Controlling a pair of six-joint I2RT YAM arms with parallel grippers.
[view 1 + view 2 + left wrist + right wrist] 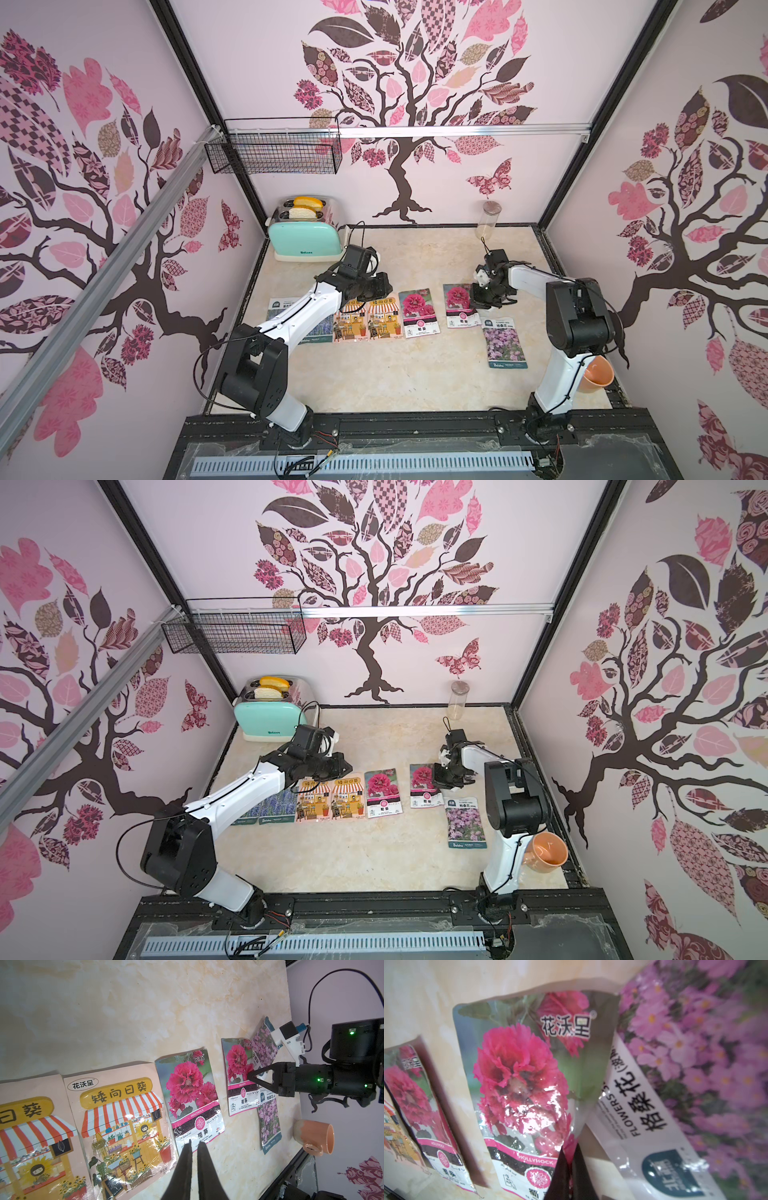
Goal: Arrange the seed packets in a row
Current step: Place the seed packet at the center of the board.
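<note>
The seed packets lie in a row on the marble table: blue lavender ones [322, 330] under my left arm, two orange shop packets [353, 324] [384, 320], then a magenta one [417, 313]. My right gripper [473, 297] is shut on the right edge of a second magenta packet [525, 1076], which is pinched between its fingers [560, 1167] and tilted up. One lilac packet [504, 343] lies nearer the front, and another [265, 1043] lies partly under the magenta one. My left gripper [194, 1144] hovers shut and empty over the second orange shop packet's far edge.
At the back left stands a mint toaster [303, 232] with bread in it, and a clear jar [488, 220] is at the back right. An orange cup [596, 376] lies beside the right arm's base. A wire basket [274, 151] hangs on the wall.
</note>
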